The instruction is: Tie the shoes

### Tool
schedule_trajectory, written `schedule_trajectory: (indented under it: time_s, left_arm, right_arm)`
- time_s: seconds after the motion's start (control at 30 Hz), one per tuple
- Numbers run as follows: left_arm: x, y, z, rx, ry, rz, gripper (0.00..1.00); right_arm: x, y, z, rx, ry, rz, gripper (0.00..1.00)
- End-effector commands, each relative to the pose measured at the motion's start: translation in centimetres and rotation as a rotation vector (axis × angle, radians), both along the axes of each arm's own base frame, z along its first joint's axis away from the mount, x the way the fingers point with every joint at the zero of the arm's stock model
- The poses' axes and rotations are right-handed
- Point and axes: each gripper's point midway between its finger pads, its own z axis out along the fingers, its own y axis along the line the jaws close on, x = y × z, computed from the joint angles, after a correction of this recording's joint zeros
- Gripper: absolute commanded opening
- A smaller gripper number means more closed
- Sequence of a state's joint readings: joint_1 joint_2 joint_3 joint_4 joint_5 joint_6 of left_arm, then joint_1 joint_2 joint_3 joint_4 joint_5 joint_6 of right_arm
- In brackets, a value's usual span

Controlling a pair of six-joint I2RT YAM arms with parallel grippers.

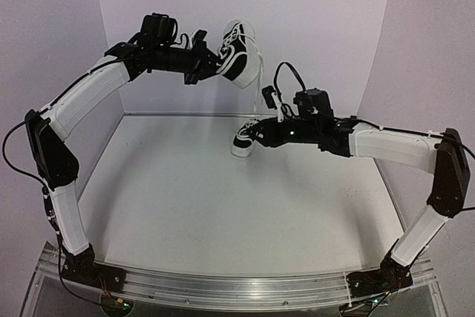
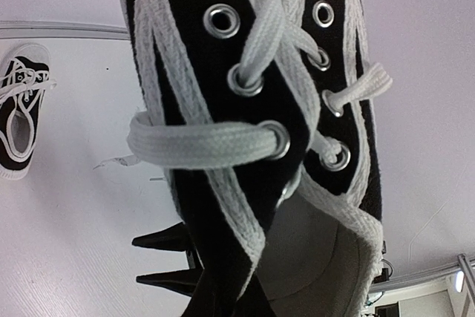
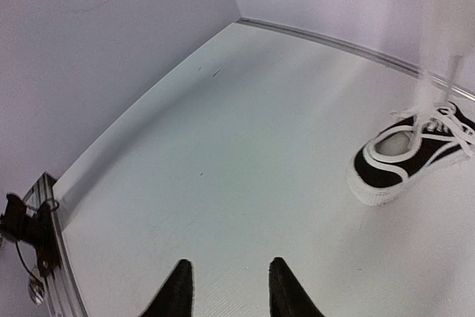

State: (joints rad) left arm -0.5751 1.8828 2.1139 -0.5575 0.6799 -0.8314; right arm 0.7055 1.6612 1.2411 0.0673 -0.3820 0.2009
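Your left jaws grip one shoe (image 1: pixel 239 53) high at upper centre, likely to let its laces (image 2: pixel 200 142) hang free. Your right jaws stand open and empty near the second shoe (image 1: pixel 241 145) on the desk (image 1: pixel 185 206).

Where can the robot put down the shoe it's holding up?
Plenty of bare table lies between the near edge and the shoe on the table, and out to the left wall. It is crowded at the back middle, where that shoe and the right gripper sit below the lifted shoe.
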Motion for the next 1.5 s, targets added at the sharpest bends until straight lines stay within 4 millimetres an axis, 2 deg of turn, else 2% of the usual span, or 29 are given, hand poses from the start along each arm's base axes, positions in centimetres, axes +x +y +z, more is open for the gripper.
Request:
schedule_trajectory:
  time_s: [0.0, 0.1, 0.2, 0.5, 0.63, 0.87, 0.97, 1.07, 1.13, 1.47]
  left_arm:
    - [-2.2, 1.1, 6.6, -0.108, -0.179, -0.034, 0.00]
    - [-2.5, 1.2, 6.7, -0.107, -0.187, -0.039, 0.00]
    - [-2.8, 1.3, 6.8, -0.111, -0.188, -0.048, 0.00]
    - [-3.4, 1.2, 6.9, -0.120, -0.190, -0.076, 0.00]
    - [-3.5, 1.1, 6.9, -0.123, -0.190, -0.086, 0.00]
    - [-3.5, 1.0, 7.1, -0.132, -0.189, -0.092, 0.00]
    - [-3.4, 1.0, 7.2, -0.135, -0.190, -0.091, 0.00]
    - [-3.2, 0.9, 7.2, -0.139, -0.192, -0.081, 0.00]
    - [-3.0, 0.9, 7.4, -0.147, -0.195, -0.070, 0.00]
    - [-1.1, 0.8, 7.9, -0.179, -0.227, 0.000, 0.00]
  right_arm:
    - [1.8, -2.5, 9.6, 0.089, -0.244, -0.153, 0.46]
    - [2.3, -3.5, 11.4, 0.089, -0.294, -0.212, 0.54]
    - [2.8, -4.2, 12.7, 0.082, -0.335, -0.253, 0.56]
    - [4.3, -4.4, 14.4, 0.061, -0.397, -0.309, 0.56]
    - [4.9, -4.3, 14.6, 0.050, -0.409, -0.328, 0.51]
    - [5.6, -3.4, 13.0, 0.028, -0.388, -0.309, 0.42]
    - [5.7, -3.1, 12.4, 0.024, -0.377, -0.299, 0.27]
    - [5.5, -2.9, 12.0, 0.029, -0.364, -0.284, 0.06]
    - [5.2, -2.6, 11.6, 0.036, -0.348, -0.267, 0.00]
    - [2.9, -1.0, 7.5, 0.133, -0.181, -0.172, 0.00]
